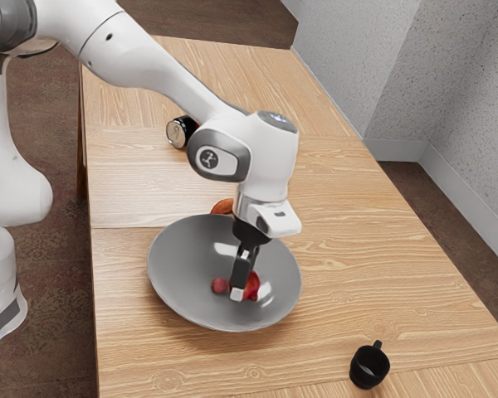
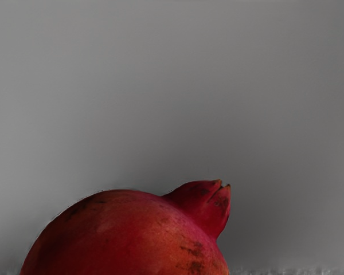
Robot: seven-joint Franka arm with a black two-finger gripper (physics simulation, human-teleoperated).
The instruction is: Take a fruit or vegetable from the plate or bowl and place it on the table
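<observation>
Black round mug with a handle (image 1: 366, 371) is placed on the light wood-grain counter (image 1: 149, 365), well apart from the wide grey bowl (image 1: 187, 265). Inside that bowl, the glossy red pomegranate (image 2: 126, 240) is seated at the black two-finger hand (image 1: 241, 292); whether it is gripped cannot be determined. A firm, fairly heavy fruit with a smooth, slippery rind is to be expected. Grip should be applied across the widest part of the body, and the pointed crown (image 2: 202, 207) should be left unloaded, as it may be snapped.
</observation>
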